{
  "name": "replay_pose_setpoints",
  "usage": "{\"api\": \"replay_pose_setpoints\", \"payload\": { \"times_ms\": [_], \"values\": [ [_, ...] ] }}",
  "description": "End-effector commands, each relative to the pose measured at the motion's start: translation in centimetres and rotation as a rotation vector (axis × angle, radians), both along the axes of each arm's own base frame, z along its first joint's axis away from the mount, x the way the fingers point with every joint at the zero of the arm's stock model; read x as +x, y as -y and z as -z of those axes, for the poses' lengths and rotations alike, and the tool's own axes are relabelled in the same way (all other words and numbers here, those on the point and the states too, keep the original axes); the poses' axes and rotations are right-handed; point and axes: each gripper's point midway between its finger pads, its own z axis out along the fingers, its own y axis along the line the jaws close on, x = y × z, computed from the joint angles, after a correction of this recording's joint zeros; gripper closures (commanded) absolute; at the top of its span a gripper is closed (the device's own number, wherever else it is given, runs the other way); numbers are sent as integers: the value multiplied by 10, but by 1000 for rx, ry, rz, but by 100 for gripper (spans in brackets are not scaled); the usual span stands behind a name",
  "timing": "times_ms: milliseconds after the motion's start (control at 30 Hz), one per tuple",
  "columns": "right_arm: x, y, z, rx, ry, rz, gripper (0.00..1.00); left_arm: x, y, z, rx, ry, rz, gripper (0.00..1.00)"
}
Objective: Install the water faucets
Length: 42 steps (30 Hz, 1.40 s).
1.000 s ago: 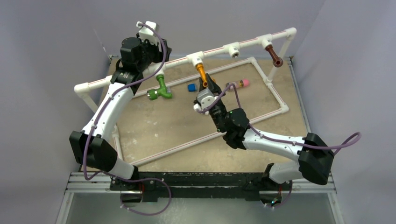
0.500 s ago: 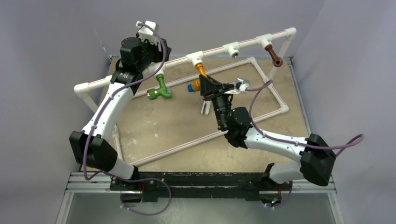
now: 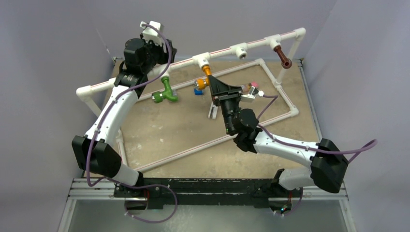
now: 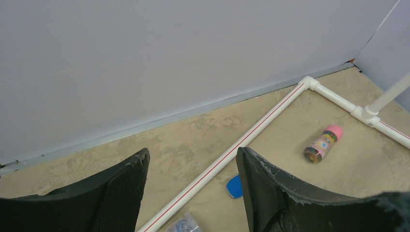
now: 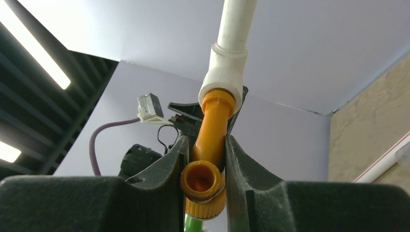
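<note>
The orange faucet (image 3: pixel 207 73) hangs from a white tee socket (image 3: pixel 202 60) on the raised pipe. My right gripper (image 3: pixel 210 82) is shut on it. In the right wrist view the fingers clamp the orange faucet (image 5: pixel 205 181) just below the socket (image 5: pixel 223 72). The green faucet (image 3: pixel 164 91) hangs under the same pipe further left, its top end just beside my left arm. The dark brown faucet (image 3: pixel 284 57) sits in the tee at the far right. My left gripper (image 3: pixel 167 54) is open and empty by the pipe above the green faucet; its fingers (image 4: pixel 270 188) frame floor and a low white pipe.
One tee socket (image 3: pixel 240 50) on the raised pipe has nothing in it. A pink-and-brown cylinder (image 4: pixel 321 145) and a blue piece (image 4: pixel 234 186) lie on the sandy board inside the low pipe frame (image 3: pixel 285 96). Grey walls close in behind and at the sides.
My right wrist has rolled around the orange faucet while gripping it, so its camera swung from lower left to the right. The faucet's side branch now points left. The left arm stayed still.
</note>
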Motion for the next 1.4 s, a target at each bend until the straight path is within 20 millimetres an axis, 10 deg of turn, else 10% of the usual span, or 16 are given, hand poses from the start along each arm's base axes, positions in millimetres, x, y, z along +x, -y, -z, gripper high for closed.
{"api": "replay_pose_setpoints", "payload": {
  "times_ms": [0,367,867,1367],
  "values": [
    [-56,11,-104,413,177,-299,94,-15,14,100,86,-283,59,35],
    [-60,11,-79,270,135,-298,29,-14,14,101,91,-283,55,35],
    [-69,23,6,-279,97,-242,19,-13,15,106,100,-289,52,35],
    [-64,45,3,-1395,662,36,21,-14,16,106,110,-285,51,34]
  ]
}}
